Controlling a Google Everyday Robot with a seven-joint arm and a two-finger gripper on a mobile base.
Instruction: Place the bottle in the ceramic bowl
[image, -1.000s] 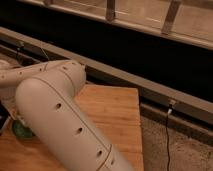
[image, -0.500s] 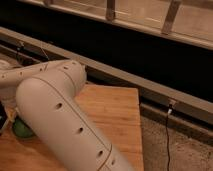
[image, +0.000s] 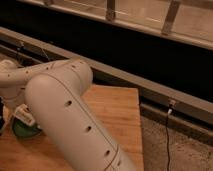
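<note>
Bottle hidden — green bowl (image: 25, 131) peeks out at the table's (image: 112, 107) left edge; pincer unseen behind the arm (image: 65, 115), already open — nothing left to release.

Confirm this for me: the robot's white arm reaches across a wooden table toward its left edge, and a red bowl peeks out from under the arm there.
One thing is wrong: the bowl is green, not red. The camera view shows the ceramic bowl peeking out from under the white arm near the left edge of the wooden table. The gripper is hidden at that left edge, and the bottle cannot be seen.
</note>
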